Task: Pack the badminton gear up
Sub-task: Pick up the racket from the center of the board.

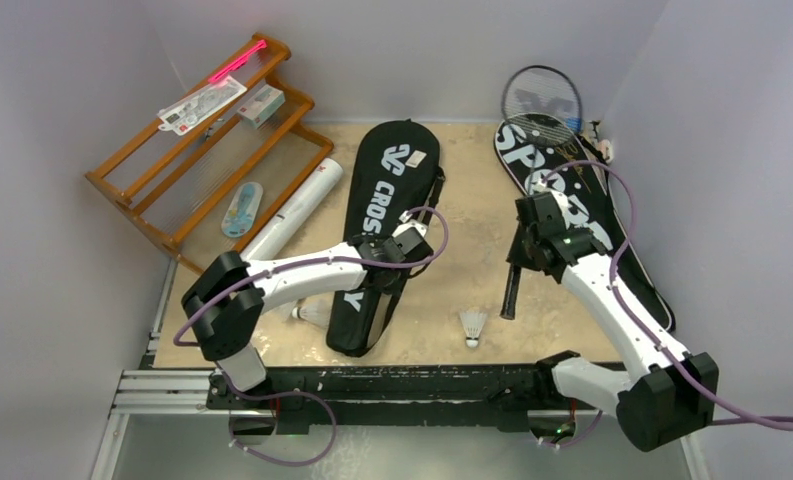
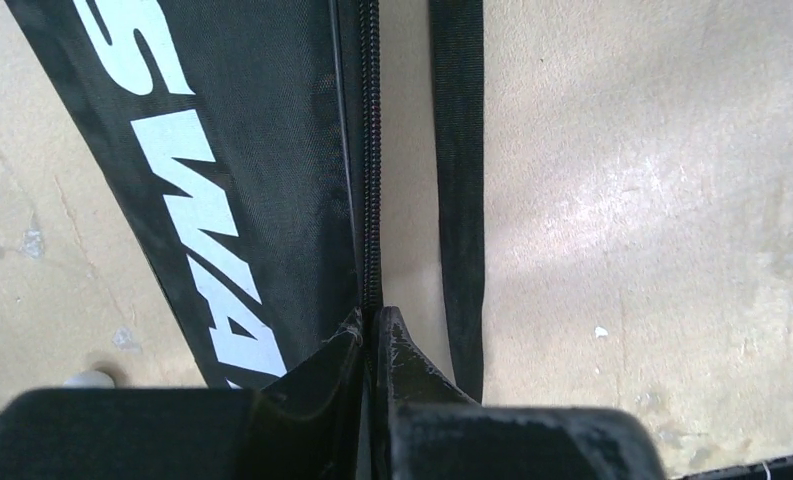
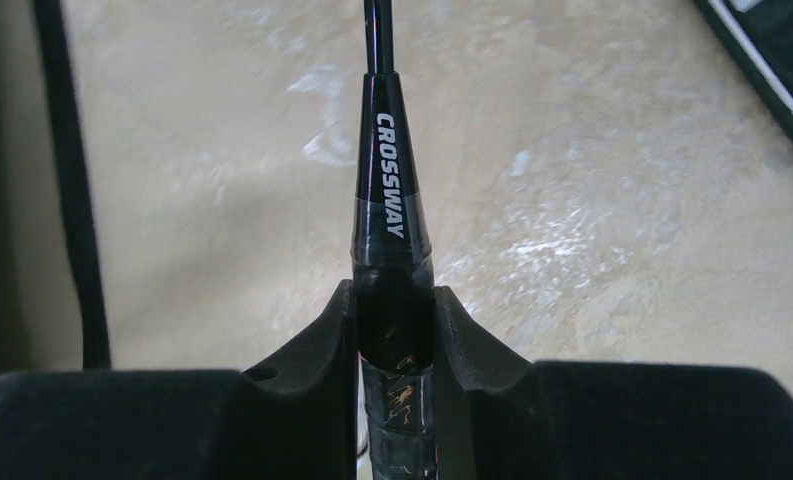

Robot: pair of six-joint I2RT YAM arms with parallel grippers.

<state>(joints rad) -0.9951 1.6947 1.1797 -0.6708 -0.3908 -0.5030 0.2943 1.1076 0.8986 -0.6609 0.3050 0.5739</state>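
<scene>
Tan tabletop (image 1: 462,190), racket handle (image 1: 511,292) just beside right bag (image 1: 532,160)

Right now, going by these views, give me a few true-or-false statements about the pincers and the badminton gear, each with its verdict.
1. The right pincer grips a racket by its handle. True.
2. A shuttlecock stands on the table between the arms. True.
3. The left pincer hangs open over bare table. False: it is shut on the left bag at its zipper edge.
4. The white tube lies inside a bag. False: it lies on the table beside the orange rack.
</scene>
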